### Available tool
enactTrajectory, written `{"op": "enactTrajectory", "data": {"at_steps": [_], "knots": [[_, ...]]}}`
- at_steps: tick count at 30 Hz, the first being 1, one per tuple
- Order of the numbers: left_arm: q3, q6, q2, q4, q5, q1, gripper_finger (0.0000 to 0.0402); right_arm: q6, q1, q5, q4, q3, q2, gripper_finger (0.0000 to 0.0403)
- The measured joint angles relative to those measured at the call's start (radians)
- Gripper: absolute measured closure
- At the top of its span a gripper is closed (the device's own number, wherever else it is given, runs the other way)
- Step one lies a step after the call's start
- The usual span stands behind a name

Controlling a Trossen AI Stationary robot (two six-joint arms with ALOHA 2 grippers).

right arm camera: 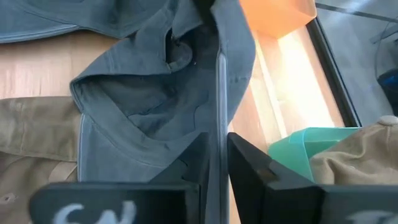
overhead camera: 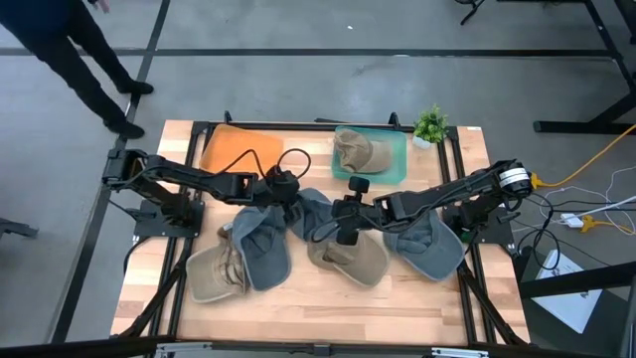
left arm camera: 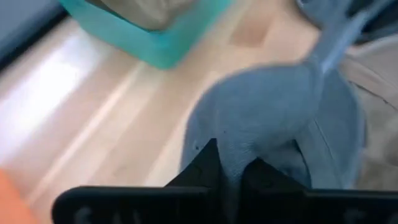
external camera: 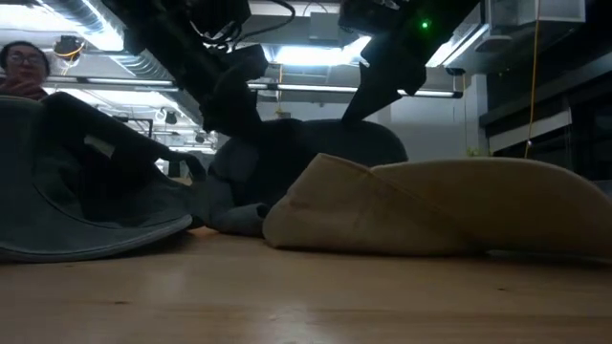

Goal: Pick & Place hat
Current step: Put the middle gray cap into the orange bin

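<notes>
Two trays [overhead camera: 383, 164] lie at the counter [overhead camera: 417, 293] back; hats [overhead camera: 348, 254] lie in front; a plant [overhead camera: 430, 125] stands back right.

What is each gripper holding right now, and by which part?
Left gripper pinches a fold of the grey-blue hat. Right gripper is part open at the same hat's thin edge, not yet gripping it.

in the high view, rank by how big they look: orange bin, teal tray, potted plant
1. orange bin and teal tray: look about alike, each partly covered, so not ranked.
2. potted plant: clearly smallest.
</notes>
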Motion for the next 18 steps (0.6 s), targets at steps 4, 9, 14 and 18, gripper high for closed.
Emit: {"op": "enactTrajectory", "data": {"at_steps": [4,9,14,18], "knots": [[0.0,0.064,-0.045,-0.028,-0.117,-0.012,0.0394,0.009,-0.014,-0.048,-0.002,0.0,0.0,0.0344],[0.0,0.194,-0.137,-0.07,-0.266,-0.029,0.0395,0.026,-0.053,-0.164,0.013,0.0,0.0,0.0343],[0.0,0.355,-0.238,-0.059,-0.37,-0.028,0.0395,0.017,-0.111,-0.311,0.097,0.001,0.0,0.0343],[0.0,0.473,-0.315,-0.056,-0.495,-0.026,0.0395,0.048,-0.168,-0.513,0.179,-0.001,0.0,0.0343]]}}
